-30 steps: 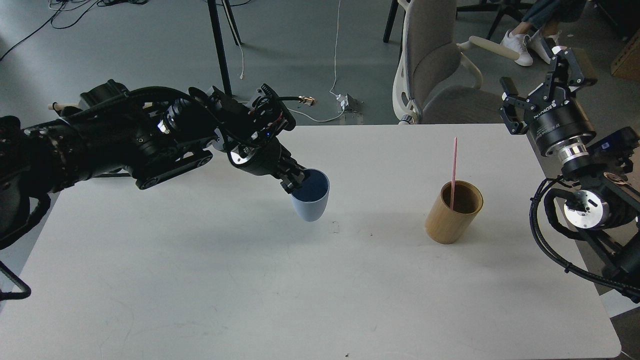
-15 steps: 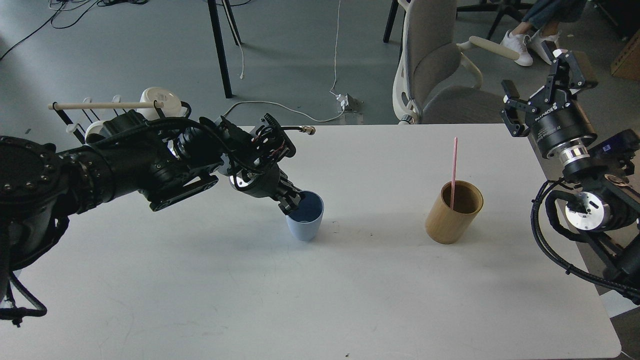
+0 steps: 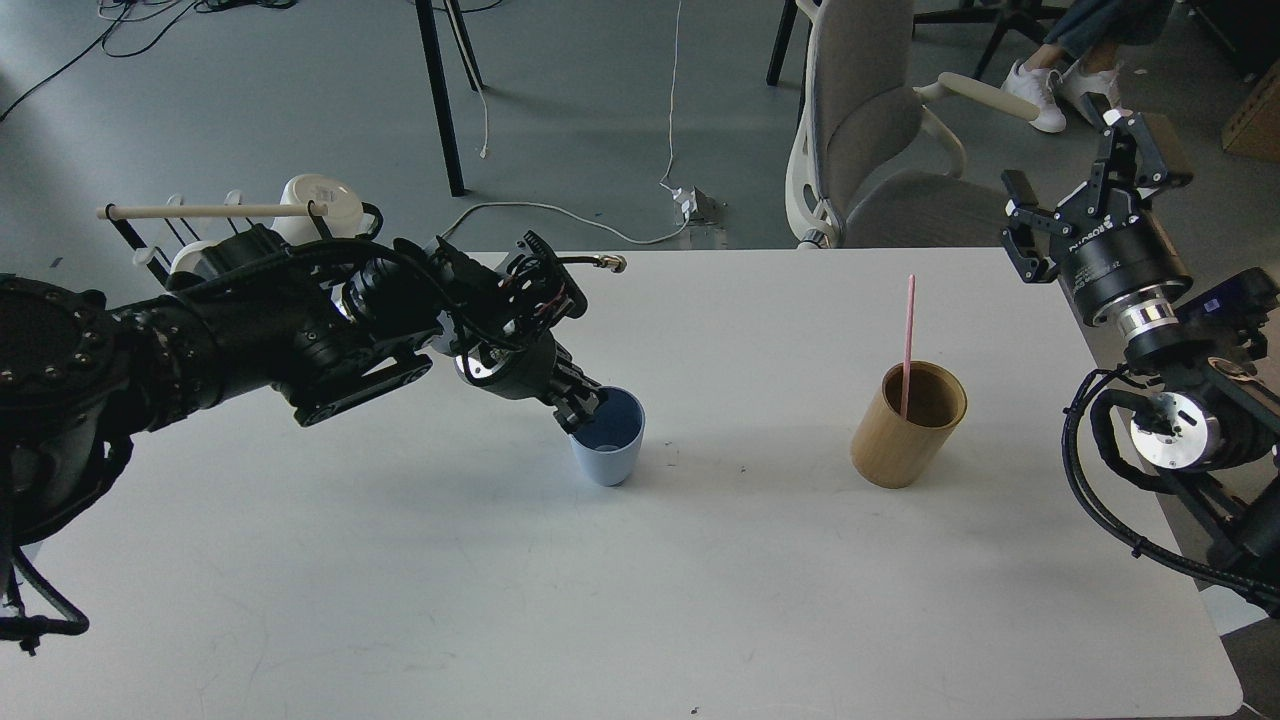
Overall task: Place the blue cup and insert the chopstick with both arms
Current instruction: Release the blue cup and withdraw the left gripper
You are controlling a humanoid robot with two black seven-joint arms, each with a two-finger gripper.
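white table seen from above. left gripper pinching far-left rim of blue cup; cup upright near table centre, base looks to rest on tabletop. pink chopstick stands tilted in tan bamboo cup, right of blue cup, well apart. right gripper raised beyond table's right edge, fingers spread, holding nothing. mug rack behind left arm. grey chair beyond table.

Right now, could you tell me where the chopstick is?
The chopstick stands in the bamboo cup on the table's right side, with the open right end effector beyond it.
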